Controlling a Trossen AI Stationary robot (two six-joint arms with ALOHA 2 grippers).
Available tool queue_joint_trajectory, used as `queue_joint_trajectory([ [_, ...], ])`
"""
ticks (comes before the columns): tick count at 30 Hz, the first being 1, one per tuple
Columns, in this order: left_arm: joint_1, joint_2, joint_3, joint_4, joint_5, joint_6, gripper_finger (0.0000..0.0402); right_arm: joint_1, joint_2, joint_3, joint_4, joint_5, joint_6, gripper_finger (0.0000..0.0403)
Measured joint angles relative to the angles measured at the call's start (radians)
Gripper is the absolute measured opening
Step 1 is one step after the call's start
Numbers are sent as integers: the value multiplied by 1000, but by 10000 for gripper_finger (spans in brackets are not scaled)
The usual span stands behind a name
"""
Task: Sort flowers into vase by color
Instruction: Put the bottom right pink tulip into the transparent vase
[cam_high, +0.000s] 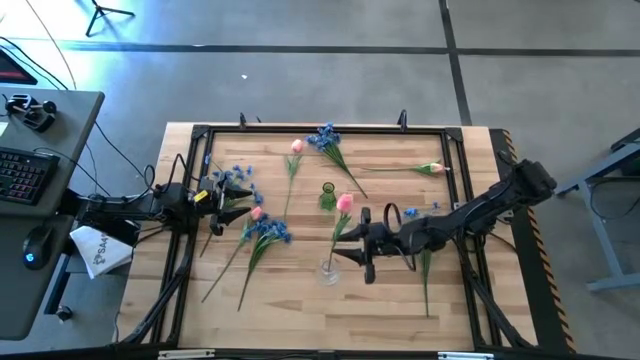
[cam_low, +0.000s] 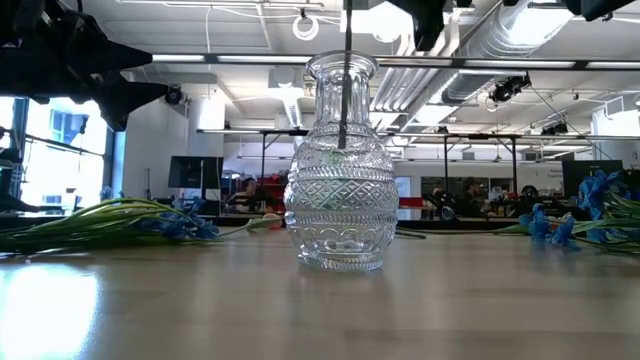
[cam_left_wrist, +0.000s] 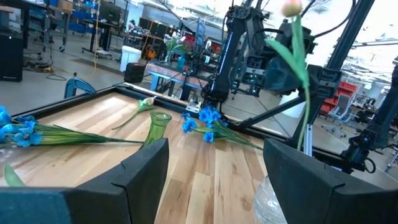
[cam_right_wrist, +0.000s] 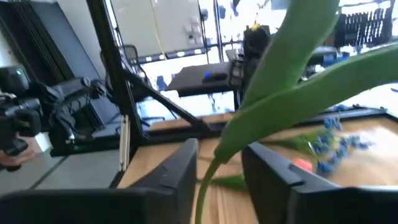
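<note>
Right gripper (cam_high: 352, 250): over the near middle of the table, just beside the clear vase; its fingers (cam_right_wrist: 180, 174) stand apart on either side of a green stem, and whether they still press it cannot be told
Pink tulip at the right gripper (cam_high: 344, 203): bud points toward the far side, stem runs down past the fingers into the mouth of the clear vase; in the low view a thin dark stem stands inside the vase neck
Clear vase (cam_low: 342, 165): cut-glass, upright, near middle of the table, close to the near edge
Green vase (cam_high: 327, 196): small, standing at the table's middle, just far of the clear vase
Left gripper (cam_high: 226, 197): at the left side of the table, fingers (cam_left_wrist: 143, 168) spread wide with nothing between them, pointing toward the middle
Blue sprays on the left (cam_high: 266, 232): lying flat near the left gripper, stems running toward the near-left corner; a second cluster (cam_high: 238, 175) lies just far of the gripper
Blue spray at the far middle (cam_high: 325, 138): lying flat, stem slanting toward the right
Blue spray on the right (cam_high: 412, 212): lying beside the right arm, partly covered by it
Other pink tulips: one (cam_high: 296, 147) lying far of the middle, one (cam_high: 434, 168) lying far right, one (cam_high: 256, 213) among the left blue sprays
Table (cam_high: 300, 300): pale wood with a black frame round it
</note>
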Motion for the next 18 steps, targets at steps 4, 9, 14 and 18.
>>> queue_joint_trajectory([
  [4, 0, 0, 0, 0, 0, 0, 250, 1, -59, 69, -273, 1, 92, 178],
  [9, 0, 0, 0, -1, 0, 0, 250, 1, -75, 242, -717, 0, 218, 198],
  [14, 0, 0, 0, -6, 3, 0, 250, 7, -49, 410, -1015, 0, 265, 200],
  [18, 0, 0, 0, -10, 23, 0, 250, 23, -42, 491, -1110, 0, 263, 199],
])
